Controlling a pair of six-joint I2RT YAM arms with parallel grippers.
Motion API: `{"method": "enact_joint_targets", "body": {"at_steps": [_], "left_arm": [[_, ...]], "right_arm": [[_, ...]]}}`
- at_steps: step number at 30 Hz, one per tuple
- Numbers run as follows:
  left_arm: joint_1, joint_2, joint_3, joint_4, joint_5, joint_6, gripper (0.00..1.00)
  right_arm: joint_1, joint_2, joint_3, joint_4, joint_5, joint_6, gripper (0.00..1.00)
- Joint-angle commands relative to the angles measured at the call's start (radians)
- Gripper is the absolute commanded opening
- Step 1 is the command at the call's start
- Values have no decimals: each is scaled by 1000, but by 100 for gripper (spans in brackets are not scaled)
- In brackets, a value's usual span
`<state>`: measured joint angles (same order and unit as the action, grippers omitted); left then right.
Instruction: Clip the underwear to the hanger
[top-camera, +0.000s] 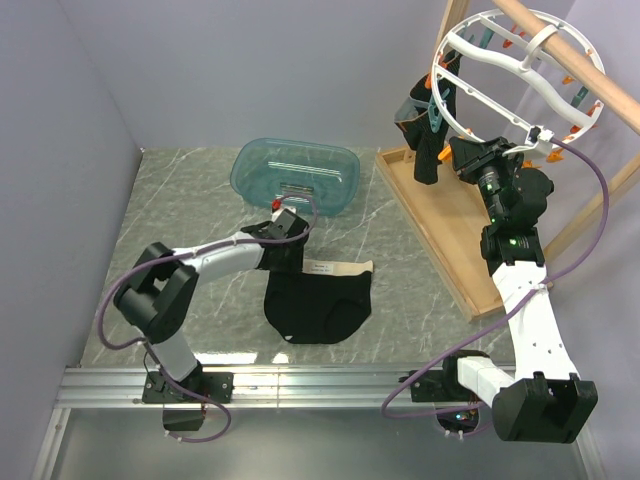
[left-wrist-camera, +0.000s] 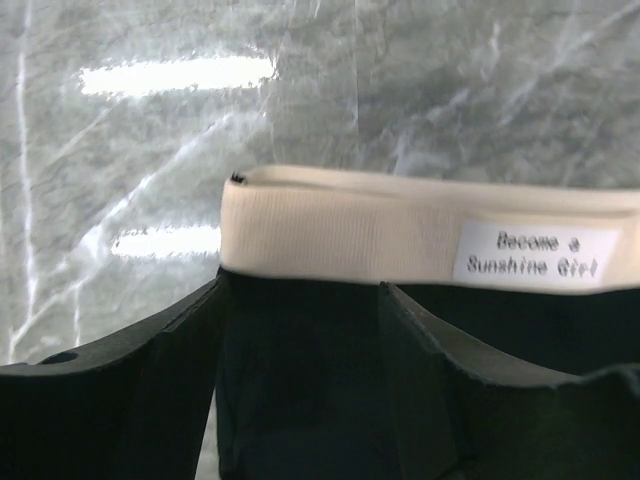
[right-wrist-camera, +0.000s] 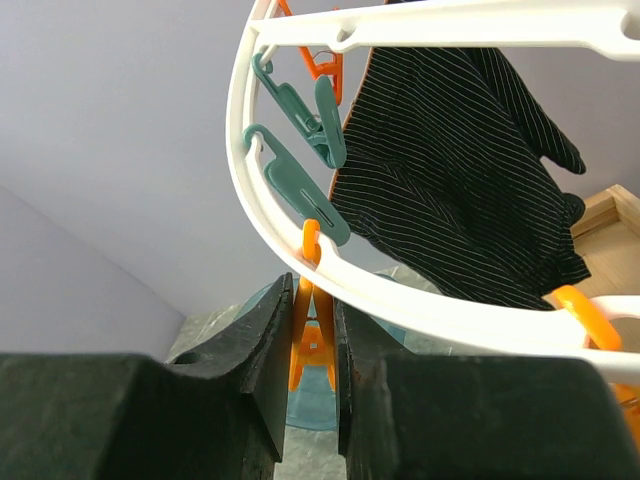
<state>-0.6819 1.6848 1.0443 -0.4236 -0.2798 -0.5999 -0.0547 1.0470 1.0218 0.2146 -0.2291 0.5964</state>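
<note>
The underwear (top-camera: 318, 302), black with a cream waistband (top-camera: 338, 268), lies flat on the marble table in front of the teal basin. My left gripper (top-camera: 283, 243) is open at the waistband's left end. In the left wrist view its fingers (left-wrist-camera: 120, 380) straddle the black fabric (left-wrist-camera: 300, 370) just below the cream band (left-wrist-camera: 340, 238) with its label. The white ring hanger (top-camera: 500, 62) hangs from the wooden pole. My right gripper (top-camera: 468, 155) is shut on an orange clip (right-wrist-camera: 312, 335) that dangles from the ring (right-wrist-camera: 400, 300).
A teal basin (top-camera: 296, 172) stands behind the underwear. A narrow black striped garment (right-wrist-camera: 460, 170) hangs clipped to the hanger (top-camera: 424, 140). The wooden rack's pole (top-camera: 575, 55) and base tray (top-camera: 445, 225) fill the right side. Teal clips (right-wrist-camera: 300, 175) hang on the ring.
</note>
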Motion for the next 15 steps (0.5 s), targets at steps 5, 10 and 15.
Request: {"method": "enact_joint_targets", "body": {"at_steps": [5,10,15], "left_arm": [[16,128,62,13,-7,-34,67],[35,190,74,11,33,-28,58],[35,207,91,65,122,12,26]], "right_arm": [[1,-13,24,54,-29,-26,0],[1,-21,18,52,-19,-35,0],[0,-21,14,52,-24,-30,0]]}}
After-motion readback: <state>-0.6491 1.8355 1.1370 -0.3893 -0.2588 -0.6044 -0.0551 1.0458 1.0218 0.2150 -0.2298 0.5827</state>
